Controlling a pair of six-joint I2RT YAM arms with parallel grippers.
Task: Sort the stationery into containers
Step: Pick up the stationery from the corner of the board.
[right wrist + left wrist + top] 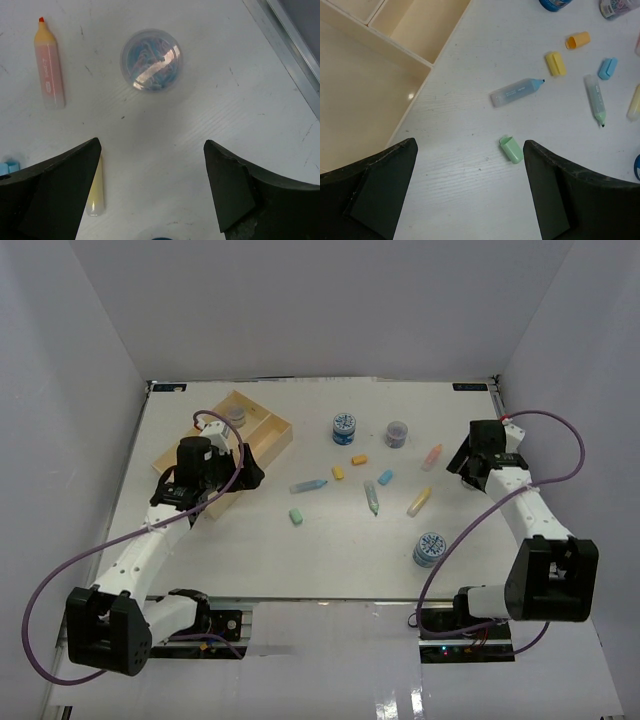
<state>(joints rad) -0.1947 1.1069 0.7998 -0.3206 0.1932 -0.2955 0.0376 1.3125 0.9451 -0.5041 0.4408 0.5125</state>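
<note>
Stationery is lying scattered on the worktop (250,560): a blue-and-white roll (430,548) is sitting nearest the arm bases, with a green cap (511,149) beyond it. To the left of that cap the left gripper (470,145) is hanging wide open and empty over the tray's edge. The right gripper (152,145) is likewise gaping, holding nothing, just short of a clear tub (151,60). Farthest off, what is possibly a grey roll (237,417) is resting in a small tray compartment.
</note>
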